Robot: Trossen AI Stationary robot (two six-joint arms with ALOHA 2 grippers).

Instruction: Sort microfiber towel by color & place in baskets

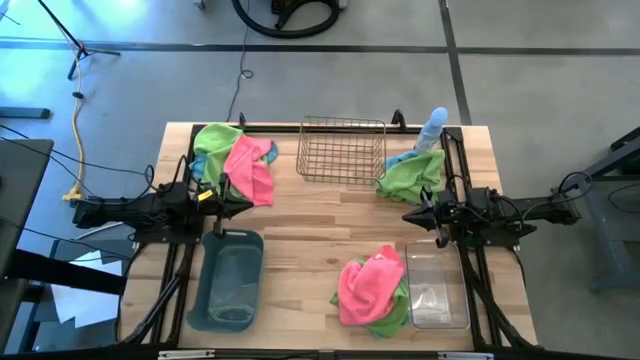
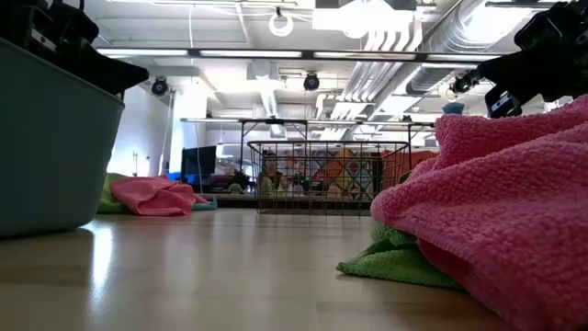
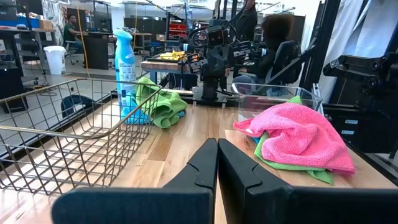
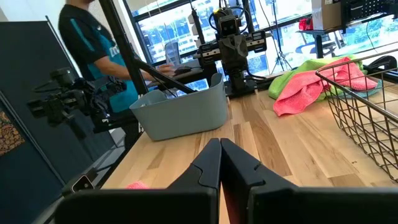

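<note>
Left gripper (image 1: pixel 245 205) held at nine o'clock, right gripper (image 1: pixel 408 213) at three o'clock; both fingers pressed together, empty.

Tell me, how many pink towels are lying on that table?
2 show. One pink towel lies on the far-left pile by the wire basket; the other pink towel tops the near pile beside the clear tub. More may be hidden under the piles.

A robotics lab: exposed ceiling ducts (image 2: pixel 432 55), camera tripods, workbenches behind.
</note>
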